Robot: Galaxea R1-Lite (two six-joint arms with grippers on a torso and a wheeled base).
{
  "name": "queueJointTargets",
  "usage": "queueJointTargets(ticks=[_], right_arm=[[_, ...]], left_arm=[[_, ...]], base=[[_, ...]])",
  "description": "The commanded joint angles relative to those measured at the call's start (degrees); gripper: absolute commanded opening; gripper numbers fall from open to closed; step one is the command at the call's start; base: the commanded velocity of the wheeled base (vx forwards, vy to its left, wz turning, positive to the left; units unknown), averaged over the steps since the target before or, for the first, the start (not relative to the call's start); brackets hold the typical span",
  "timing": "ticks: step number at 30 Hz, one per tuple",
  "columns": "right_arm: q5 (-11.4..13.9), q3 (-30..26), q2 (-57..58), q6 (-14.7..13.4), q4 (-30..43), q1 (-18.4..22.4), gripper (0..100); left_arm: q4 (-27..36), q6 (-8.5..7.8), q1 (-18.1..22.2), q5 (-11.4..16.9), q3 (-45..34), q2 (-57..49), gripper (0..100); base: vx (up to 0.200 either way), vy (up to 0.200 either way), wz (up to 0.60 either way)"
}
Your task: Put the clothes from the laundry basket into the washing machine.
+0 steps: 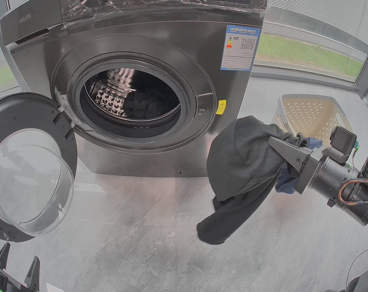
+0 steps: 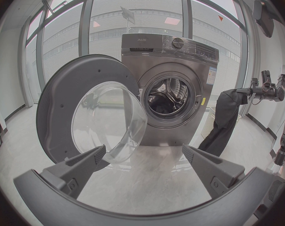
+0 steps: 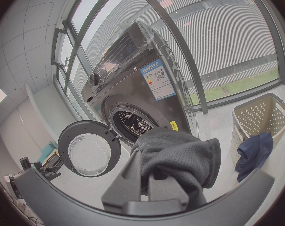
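Right claw [image 1: 278,149] holds dark garment [image 1: 240,159] above grey marbled floor [image 1: 131,232] near windows [image 1: 313,29].

The garment [image 1: 240,159] is dark grey, the cloth [image 3: 254,154] navy, the laundry basket [image 1: 309,118] beige with cross-shaped holes, the washing machine [image 1: 151,37] silver-grey, its load [image 1: 151,102] seemingly black.

drum mouth [image 1: 129,96]: unblocked | door [image 1: 28,167]: swung left, clear | dark clothes [image 1: 153,104]: lying inside
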State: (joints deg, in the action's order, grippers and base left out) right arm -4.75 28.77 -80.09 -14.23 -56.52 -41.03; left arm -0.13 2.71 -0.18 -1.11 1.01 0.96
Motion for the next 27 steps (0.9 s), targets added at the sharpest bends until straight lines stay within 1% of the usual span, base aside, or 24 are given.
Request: queueJointTargets(ticks=[1, 7, 25, 27], right_arm=[[0.01, -0.12, -0.24, -0.10, 0.00, -0.01, 0], [0.01, -0.12, -0.24, -0.28, 0.00, -0.01, 0], [0.01, -0.38, -0.24, -0.45, 0.00, 0.25, 0], [0.01, -0.38, -0.24, -0.54, 0.00, 0.25, 0]], left_arm=[[-0.04, 0.02, 0.01, -0.03, -0.92, -0.79, 100], [-0.04, 0.11, 0.01, -0.03, -0.92, -0.79, 100], [-0.04, 0.11, 0.01, -0.03, -0.92, -0.79, 100], [-0.04, 0.11, 0.01, -0.03, -0.92, -0.79, 100]], base=[[0.000, 0.000, 0.00], [0.000, 0.000, 0.00], [0.000, 0.200, 0.00], [0.000, 0.000, 0.00]])
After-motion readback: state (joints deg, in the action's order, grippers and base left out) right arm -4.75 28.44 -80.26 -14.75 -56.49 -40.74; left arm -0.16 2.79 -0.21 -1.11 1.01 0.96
